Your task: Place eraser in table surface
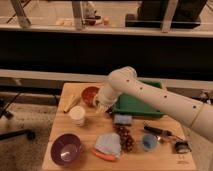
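— Where's the eraser (pixel 110 111)?
— Seemingly the dark bit at the tip of the gripper (pixel 107 106), well above the table surface (pixel 92 127), between the orange bowl (pixel 90 94) and the blue-grey pad (pixel 122 119).
— Held?
— Jaws closed tight, but I cannot tell whether they pinch it.
— Any writing?
— None I can read.

No legible text, label, brand, number or sign appears on the bench (pixel 62 127) or on any item upon it. Claw (pixel 106 105): well above the bench, between orange bowl (pixel 89 94) and green tray (pixel 138 104).
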`<state>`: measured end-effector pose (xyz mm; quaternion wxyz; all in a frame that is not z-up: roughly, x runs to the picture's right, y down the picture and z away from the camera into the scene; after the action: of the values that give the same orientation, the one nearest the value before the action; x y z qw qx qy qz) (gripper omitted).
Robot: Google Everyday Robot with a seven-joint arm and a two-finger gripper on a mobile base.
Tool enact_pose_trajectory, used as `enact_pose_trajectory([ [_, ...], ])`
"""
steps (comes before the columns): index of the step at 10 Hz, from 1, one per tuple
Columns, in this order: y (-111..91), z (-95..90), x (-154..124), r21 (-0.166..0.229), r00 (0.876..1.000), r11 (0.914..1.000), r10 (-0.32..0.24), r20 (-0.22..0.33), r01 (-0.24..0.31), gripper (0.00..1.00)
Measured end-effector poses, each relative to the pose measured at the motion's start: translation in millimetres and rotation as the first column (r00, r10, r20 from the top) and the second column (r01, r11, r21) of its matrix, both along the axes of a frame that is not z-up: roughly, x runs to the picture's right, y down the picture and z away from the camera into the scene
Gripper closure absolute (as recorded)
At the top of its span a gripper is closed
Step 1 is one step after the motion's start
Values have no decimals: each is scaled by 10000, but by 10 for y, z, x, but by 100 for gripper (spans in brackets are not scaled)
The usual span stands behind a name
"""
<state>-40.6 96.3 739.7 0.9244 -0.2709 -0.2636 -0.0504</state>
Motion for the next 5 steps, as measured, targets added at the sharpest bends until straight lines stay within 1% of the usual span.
enact_pose_trajectory([
  [3,230,-135,-1,-314,10000,9995,-31,66,33,100],
  [5,362,-179,-24,-513,9999,9986,-83,101,88,100],
])
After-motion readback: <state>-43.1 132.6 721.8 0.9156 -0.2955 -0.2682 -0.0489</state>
